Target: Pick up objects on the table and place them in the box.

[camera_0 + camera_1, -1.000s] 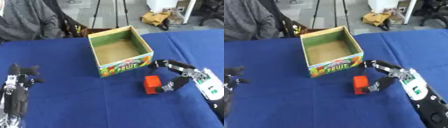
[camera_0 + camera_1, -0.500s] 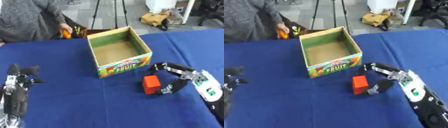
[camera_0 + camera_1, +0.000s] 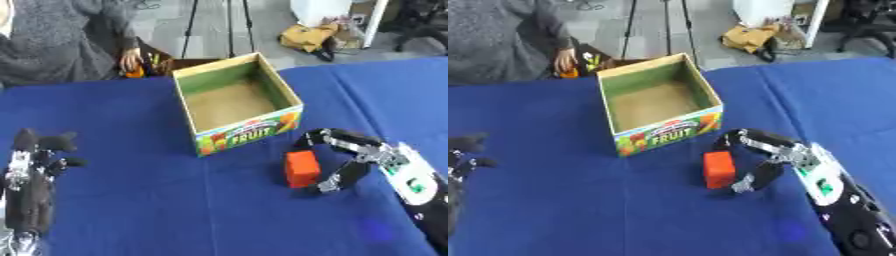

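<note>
Nothing is sitting in the open cardboard fruit-print box (image 3: 236,102) yet; its inside is showing bare. The small orange-red block (image 3: 303,168) is standing on the blue-clothed worktop (image 3: 175,210), just in front of the box's right corner. The right hand (image 3: 350,156) is arching around the block, fingers spread wide, not clamping it. The left hand (image 3: 35,175) is idling, relaxed, at lower left. Grasp, lift and drop are all pending.

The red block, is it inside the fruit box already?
No, the red block sits on the blue table in front of the fruit box, beside the right hand.
</note>
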Tool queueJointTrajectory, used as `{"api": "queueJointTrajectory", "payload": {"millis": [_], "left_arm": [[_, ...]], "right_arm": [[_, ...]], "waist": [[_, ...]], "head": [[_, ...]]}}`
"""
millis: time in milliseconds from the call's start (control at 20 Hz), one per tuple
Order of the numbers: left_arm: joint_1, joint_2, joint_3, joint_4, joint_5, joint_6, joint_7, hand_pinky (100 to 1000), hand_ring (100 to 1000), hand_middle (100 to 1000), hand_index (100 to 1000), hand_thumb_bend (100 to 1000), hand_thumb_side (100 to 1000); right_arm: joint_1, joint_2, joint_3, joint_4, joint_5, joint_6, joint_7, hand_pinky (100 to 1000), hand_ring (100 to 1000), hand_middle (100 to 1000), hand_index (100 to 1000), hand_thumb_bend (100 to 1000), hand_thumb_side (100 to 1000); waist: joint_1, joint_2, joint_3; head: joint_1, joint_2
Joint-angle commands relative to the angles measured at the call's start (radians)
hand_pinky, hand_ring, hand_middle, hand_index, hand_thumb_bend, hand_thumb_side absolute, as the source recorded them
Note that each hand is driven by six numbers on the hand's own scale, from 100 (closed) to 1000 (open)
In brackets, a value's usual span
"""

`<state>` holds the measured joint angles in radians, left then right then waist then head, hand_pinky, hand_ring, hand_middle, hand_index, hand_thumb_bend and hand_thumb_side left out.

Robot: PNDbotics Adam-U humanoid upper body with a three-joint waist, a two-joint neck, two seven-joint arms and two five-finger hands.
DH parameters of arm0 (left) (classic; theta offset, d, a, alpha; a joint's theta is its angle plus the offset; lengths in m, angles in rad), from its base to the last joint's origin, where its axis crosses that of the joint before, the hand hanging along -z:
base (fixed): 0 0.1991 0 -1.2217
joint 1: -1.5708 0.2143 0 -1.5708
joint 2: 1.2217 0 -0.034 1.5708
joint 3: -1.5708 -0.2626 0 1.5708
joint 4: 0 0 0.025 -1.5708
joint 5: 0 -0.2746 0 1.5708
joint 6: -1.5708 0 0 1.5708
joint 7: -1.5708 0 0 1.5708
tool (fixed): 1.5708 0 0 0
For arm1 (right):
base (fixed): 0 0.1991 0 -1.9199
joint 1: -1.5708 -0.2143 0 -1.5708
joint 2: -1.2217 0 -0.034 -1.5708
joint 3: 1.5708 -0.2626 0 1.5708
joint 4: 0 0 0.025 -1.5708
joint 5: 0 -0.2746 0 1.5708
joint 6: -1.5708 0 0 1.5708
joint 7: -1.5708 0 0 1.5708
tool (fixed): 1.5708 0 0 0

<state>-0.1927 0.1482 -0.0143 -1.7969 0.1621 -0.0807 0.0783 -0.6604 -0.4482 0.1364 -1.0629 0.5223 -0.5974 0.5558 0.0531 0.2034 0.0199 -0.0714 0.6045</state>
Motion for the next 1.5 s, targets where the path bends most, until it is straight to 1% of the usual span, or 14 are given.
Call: {"api": "queueJointTrajectory", "payload": {"millis": [50, 200, 450, 500, 600, 650, 800, 950, 1250, 1500], "left_arm": [[-0.005, 0.005, -0.004, -0.010, 0.003, 0.000, -0.003, 541, 827, 483, 611, 359, 841], [-0.006, 0.005, -0.005, -0.010, 0.003, 0.000, -0.003, 541, 827, 483, 611, 359, 841], [-0.007, 0.005, -0.005, -0.010, 0.003, -0.001, -0.003, 541, 827, 483, 611, 359, 841], [-0.007, 0.005, -0.005, -0.010, 0.003, 0.000, -0.003, 541, 827, 483, 612, 359, 841], [-0.006, 0.005, -0.005, -0.010, 0.003, 0.000, -0.003, 541, 827, 483, 612, 359, 841], [-0.007, 0.005, -0.005, -0.010, 0.003, 0.000, -0.003, 541, 827, 483, 612, 359, 841], [-0.008, 0.006, -0.005, -0.010, 0.003, 0.000, -0.003, 541, 827, 483, 612, 359, 840], [-0.009, 0.007, -0.004, -0.011, 0.002, -0.001, -0.002, 541, 827, 483, 612, 359, 840], [-0.011, 0.009, -0.003, -0.012, 0.000, -0.002, -0.001, 542, 827, 484, 613, 359, 840], [-0.011, 0.009, -0.003, -0.012, -0.001, -0.002, -0.001, 542, 827, 484, 613, 359, 840]], "right_arm": [[-0.019, -0.008, -0.006, -0.007, 0.017, -0.074, 0.053, 926, 803, 629, 484, 588, 400], [-0.020, -0.005, -0.012, -0.012, 0.024, -0.059, 0.005, 894, 766, 547, 382, 494, 331], [-0.019, -0.003, -0.001, -0.009, 0.045, -0.049, -0.070, 894, 766, 547, 382, 494, 331], [-0.020, -0.001, -0.002, -0.008, 0.049, -0.049, -0.079, 851, 709, 443, 253, 300, 197], [-0.023, 0.002, -0.023, -0.014, 0.031, -0.034, -0.106, 848, 703, 437, 245, 288, 188], [-0.023, 0.001, -0.024, -0.016, 0.020, -0.027, -0.123, 848, 703, 437, 245, 288, 188], [-0.021, -0.006, -0.014, -0.022, 0.004, -0.015, -0.171, 846, 701, 435, 241, 285, 186], [-0.018, -0.021, -0.002, -0.049, -0.015, -0.017, -0.199, 844, 701, 435, 241, 282, 185], [-0.029, -0.074, 0.004, -0.152, -0.099, -0.008, -0.213, 837, 701, 430, 241, 272, 176], [-0.053, -0.121, 0.008, -0.231, -0.180, 0.014, -0.210, 824, 697, 424, 243, 272, 171]], "waist": [[-0.005, -0.016, 0.001], [-0.005, -0.016, 0.002], [-0.004, -0.016, 0.003], [-0.004, -0.016, 0.001], [-0.002, -0.016, -0.001], [-0.002, -0.016, -0.001], [-0.004, -0.016, -0.001], [-0.007, -0.016, -0.001], [-0.013, -0.016, 0.001], [-0.017, -0.015, 0.006]], "head": [[0.000, -0.005], [-0.001, -0.006], [-0.001, -0.007], [-0.001, -0.006], [0.000, -0.006], [-0.001, -0.006], [-0.002, -0.008], [0.000, -0.009], [0.003, -0.014], [0.001, -0.017]]}}
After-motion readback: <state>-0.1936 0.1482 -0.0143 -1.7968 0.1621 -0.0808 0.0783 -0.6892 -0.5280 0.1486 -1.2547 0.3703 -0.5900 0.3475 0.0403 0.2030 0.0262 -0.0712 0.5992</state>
